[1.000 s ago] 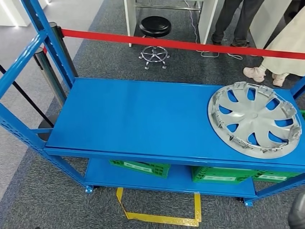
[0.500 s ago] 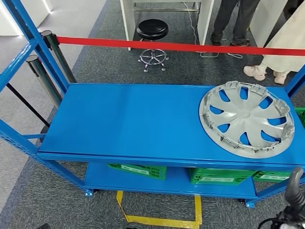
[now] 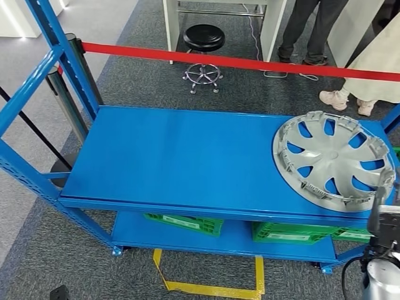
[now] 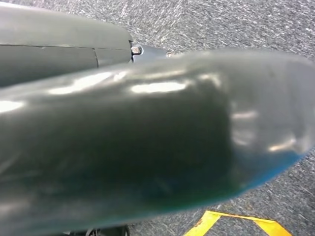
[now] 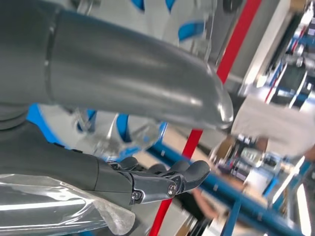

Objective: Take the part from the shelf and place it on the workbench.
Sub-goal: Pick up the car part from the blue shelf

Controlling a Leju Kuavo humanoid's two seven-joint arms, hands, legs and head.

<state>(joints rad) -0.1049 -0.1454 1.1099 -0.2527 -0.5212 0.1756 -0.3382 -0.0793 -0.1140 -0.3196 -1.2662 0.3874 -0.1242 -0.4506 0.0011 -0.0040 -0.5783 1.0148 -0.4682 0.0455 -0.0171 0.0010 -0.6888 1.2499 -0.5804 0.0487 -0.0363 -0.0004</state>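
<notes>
The part is a silver hubcap (image 3: pixel 332 159) lying flat at the right end of the blue shelf top (image 3: pixel 179 156). My right hand (image 3: pixel 383 215) comes up at the lower right, just in front of the hubcap's near rim, its dark fingers (image 3: pixel 377 201) overlapping the shelf's front edge. In the right wrist view the hand (image 5: pixel 111 83) holds nothing. Its thick grey thumb and darker fingers (image 5: pixel 174 179) are spread apart, with the hubcap's (image 5: pixel 156 17) spokes showing behind them.
A red barrier tape (image 3: pixel 235 60) runs behind the shelf, with a black stool (image 3: pixel 204 37) and people's legs (image 3: pixel 306 25) beyond it. Green crates (image 3: pixel 184 220) sit on the lower shelf. Blue uprights (image 3: pixel 52 37) stand at the left end. Yellow floor marking (image 3: pixel 212 286) lies in front.
My right hand has risen from the bottom right corner up to the hubcap's near rim. The camera swayed slightly; the hubcap stayed put on the shelf.
</notes>
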